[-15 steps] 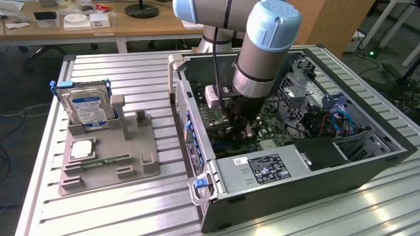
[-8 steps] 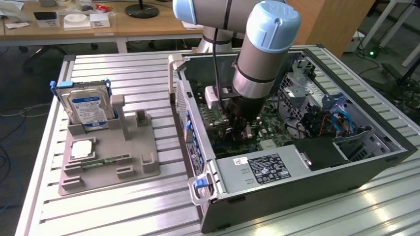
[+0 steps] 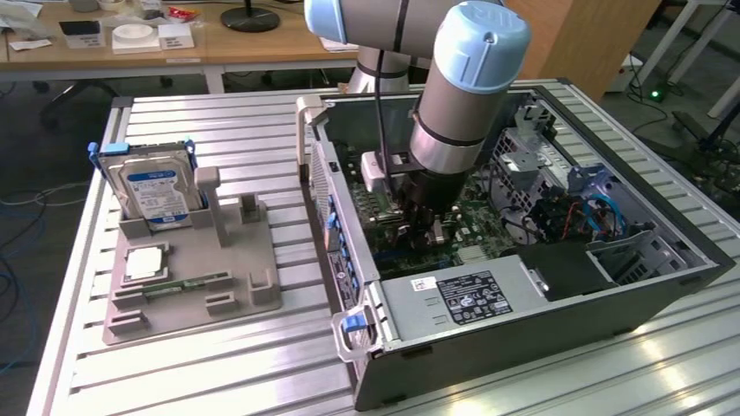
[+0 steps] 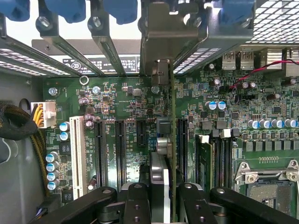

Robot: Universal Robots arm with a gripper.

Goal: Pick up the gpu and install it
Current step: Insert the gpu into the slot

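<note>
A: Going from the exterior view's left, what is on the tabletop?

B: A grey plastic fixture holds the blue-labelled silver hard drive upright, with a narrow green memory stick lying flat lower down. Right of that is the open computer case, dark sheet metal with a labelled power supply at the near end.

A: And the arm?

B: It reaches straight down into the case, over the motherboard. The gripper is clamped on the gpu, which the wrist view sees edge-on: a thin dark card running away from the fingers, with its pale metal bracket up against the rear slot openings.

A: So which step is this?

B: Insertion, I'd judge. The pickup is done, and the card stands on edge over the green board among the long black expansion slots.

A: Is it seated?

B: I cannot tell. Seating would call for the card's edge to sit square over one slot, the bracket to line up with its opening between the ribbed metal blanking strips, and a straight push down.
</note>
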